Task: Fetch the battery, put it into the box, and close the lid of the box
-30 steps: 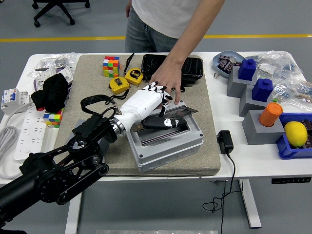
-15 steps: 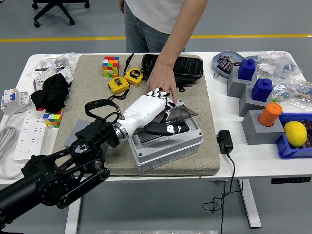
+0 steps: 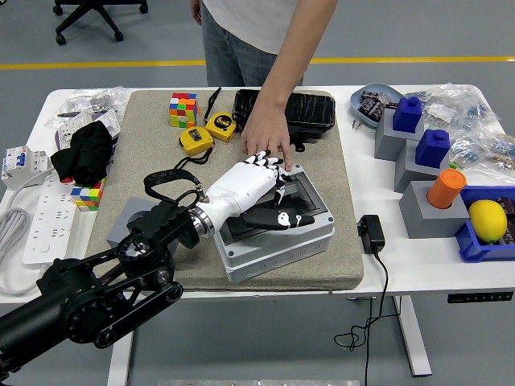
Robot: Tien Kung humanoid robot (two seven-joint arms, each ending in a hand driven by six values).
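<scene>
The grey box [image 3: 282, 251] stands on the mat, front centre. Its dark see-through lid [image 3: 304, 191] lies nearly flat on the box. My left hand [image 3: 269, 197], white with black fingers, lies spread on top of the lid and holds nothing. A person's hand [image 3: 265, 135] reaches in from the far side, with its fingertips at the box's back edge, right beside my fingers. I cannot see the battery; the inside of the box is hidden under the lid and my hand. My right arm is not in view.
On the grey mat [image 3: 153, 161] lie a Rubik's cube [image 3: 183, 108], two yellow tape measures [image 3: 195, 140] and a black tray [image 3: 310, 108]. A black charger [image 3: 371, 233] lies right of the box. Grey blocks, an orange cup [image 3: 447, 187] and a lemon [image 3: 488, 219] stand far right. A power strip [image 3: 44, 217] lies left.
The lid has come down from a tilt to nearly flat under my left hand. My hand moved slightly forward over the box. The person's hand shifted a little left along the box's back edge.
</scene>
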